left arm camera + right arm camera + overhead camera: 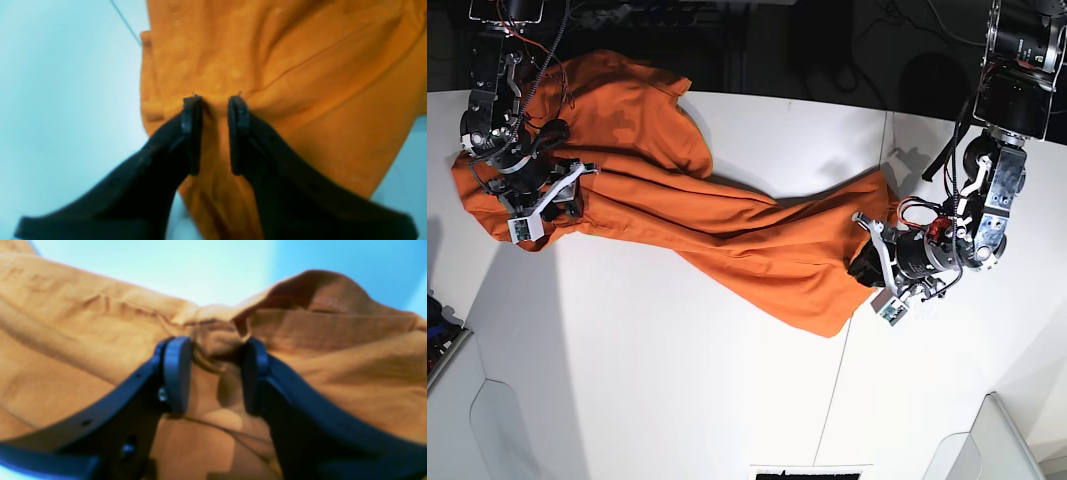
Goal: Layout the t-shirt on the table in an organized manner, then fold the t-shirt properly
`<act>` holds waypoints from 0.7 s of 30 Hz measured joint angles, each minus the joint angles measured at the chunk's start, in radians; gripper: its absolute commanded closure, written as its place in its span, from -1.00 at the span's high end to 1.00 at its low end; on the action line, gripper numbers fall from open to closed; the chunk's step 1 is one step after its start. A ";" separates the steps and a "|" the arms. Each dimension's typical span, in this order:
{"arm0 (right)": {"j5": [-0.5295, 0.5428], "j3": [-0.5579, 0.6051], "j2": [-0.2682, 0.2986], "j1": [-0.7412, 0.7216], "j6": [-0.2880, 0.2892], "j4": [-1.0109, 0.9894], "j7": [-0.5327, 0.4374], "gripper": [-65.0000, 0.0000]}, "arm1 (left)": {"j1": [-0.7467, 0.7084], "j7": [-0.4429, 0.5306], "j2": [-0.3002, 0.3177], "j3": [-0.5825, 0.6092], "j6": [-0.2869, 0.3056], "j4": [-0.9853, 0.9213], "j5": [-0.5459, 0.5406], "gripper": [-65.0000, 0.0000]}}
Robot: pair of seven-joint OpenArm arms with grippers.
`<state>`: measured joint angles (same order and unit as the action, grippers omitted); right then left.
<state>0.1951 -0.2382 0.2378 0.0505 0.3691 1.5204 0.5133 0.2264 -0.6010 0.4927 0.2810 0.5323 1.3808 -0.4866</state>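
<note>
My left gripper [215, 100] is pinched on a bunched ridge of the t-shirt [300, 100] — fabric fills the narrow gap between the two black fingers, and the cloth puckers right at the tips. In the base view this gripper [874, 262] sits at the shirt's right end, near the table's dark seam line [862, 290]. My right gripper [213, 350] is clamped on a crumpled fold of the t-shirt [83, 340] too; the wrist picture is blurred, but cloth is gathered between the pads and a raised hump of fabric stands just behind them. In the base view that gripper [552, 195] is at the shirt's left end, close to the table's left edge.

The t-shirt [727, 235] is stretched across the table [657, 370] as a long twisted band between my two grippers — wider and heaped at the upper left, narrowing through the middle, with a flap hanging toward the near side on the right. It is creased and not flat. I cannot make out the collar or label.
</note>
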 measured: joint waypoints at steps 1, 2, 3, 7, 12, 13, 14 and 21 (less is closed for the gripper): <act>0.000 0.000 0.000 0.000 0.000 0.000 0.000 -0.22 | -0.001 0.000 -0.006 0.000 0.000 0.000 0.000 -0.65; 0.000 0.000 0.000 0.000 0.000 0.000 0.000 -0.22 | -0.002 0.000 -0.011 0.000 0.001 0.000 0.005 -0.69; 0.000 0.000 0.000 0.000 0.000 0.000 0.000 -0.22 | -0.001 0.000 -0.011 0.001 0.003 0.000 0.008 -0.77; 0.000 0.000 0.000 0.000 0.000 0.000 0.001 -0.22 | -0.001 0.000 -0.011 0.001 0.003 0.000 0.043 -0.89; 0.000 0.000 0.000 0.000 0.000 0.000 0.003 -0.22 | 0.001 0.000 0.007 0.001 0.003 0.000 0.062 -0.51; 0.000 0.000 0.000 0.000 0.000 0.000 0.003 -0.22 | 0.002 0.000 0.015 0.001 0.003 0.000 0.064 -0.33; 0.000 0.000 0.000 0.000 0.000 0.000 0.003 -0.22 | 0.002 -0.001 0.024 0.001 0.003 0.000 0.064 -0.19; 0.003 0.000 0.000 0.000 0.000 0.000 0.003 -0.22 | 0.000 0.000 0.025 0.001 -0.029 0.000 0.043 -0.08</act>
<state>0.1982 -0.2382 0.2378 0.0505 0.3691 1.5204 0.5167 0.2268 -0.6006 0.5175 0.2821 0.5037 1.3808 -0.4435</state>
